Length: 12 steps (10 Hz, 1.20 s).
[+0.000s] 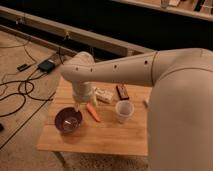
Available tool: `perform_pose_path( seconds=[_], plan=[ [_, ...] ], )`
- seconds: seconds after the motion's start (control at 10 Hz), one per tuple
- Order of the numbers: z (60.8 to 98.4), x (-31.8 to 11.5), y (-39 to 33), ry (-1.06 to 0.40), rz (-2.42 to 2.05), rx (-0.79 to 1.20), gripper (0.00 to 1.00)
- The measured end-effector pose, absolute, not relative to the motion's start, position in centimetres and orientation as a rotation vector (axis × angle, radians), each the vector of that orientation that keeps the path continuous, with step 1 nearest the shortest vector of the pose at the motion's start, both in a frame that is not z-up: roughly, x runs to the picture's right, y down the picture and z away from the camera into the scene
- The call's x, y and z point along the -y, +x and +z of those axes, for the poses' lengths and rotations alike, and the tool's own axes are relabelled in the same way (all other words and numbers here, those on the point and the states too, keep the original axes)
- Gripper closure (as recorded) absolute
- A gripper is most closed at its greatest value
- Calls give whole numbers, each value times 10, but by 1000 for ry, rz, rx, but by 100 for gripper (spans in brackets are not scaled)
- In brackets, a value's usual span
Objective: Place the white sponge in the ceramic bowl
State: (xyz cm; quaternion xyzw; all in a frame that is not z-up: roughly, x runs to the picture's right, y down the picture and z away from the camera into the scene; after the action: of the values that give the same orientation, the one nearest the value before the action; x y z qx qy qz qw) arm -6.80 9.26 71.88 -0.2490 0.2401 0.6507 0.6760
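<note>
Cables [20,92] trail on the floor left of the wooden table [110,137]. The purple ceramic bowl [68,121] sits near its left end. The gripper [77,106] hangs just over the bowl's right rim, jaws partly open under the wrist. Then come a carrot [93,112], a printed white box [104,95], a dark bar [121,91] and a translucent cup [124,110]. The white sponge cannot be placed: a pale scrap [145,102] is mostly hidden behind the arm [175,100].

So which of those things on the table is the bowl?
Start at the low wooden table under the big white arm. At its left end as seen here, just below the arm's end effector, sits the ceramic bowl. It is round, shallow and dark purple, unlike the thin orange piece and tall pale cup beside it.
</note>
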Motion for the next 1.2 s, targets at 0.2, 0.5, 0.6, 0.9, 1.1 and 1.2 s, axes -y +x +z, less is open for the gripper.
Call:
perform_pose_path(
  seconds=[0.2, 0.5, 0.6, 0.9, 1.1, 1.2],
  plan=[
    [732, -88, -30, -533, 1485, -563, 35],
    [752, -86, 42, -486, 1548, -616, 35],
    [755, -85, 59, -471, 1566, -629, 35],
    [758, -77, 111, -410, 1648, -645, 35],
    [756, -80, 150, -375, 1720, -673, 35],
    [757, -81, 161, -366, 1741, -680, 35]
  ],
)
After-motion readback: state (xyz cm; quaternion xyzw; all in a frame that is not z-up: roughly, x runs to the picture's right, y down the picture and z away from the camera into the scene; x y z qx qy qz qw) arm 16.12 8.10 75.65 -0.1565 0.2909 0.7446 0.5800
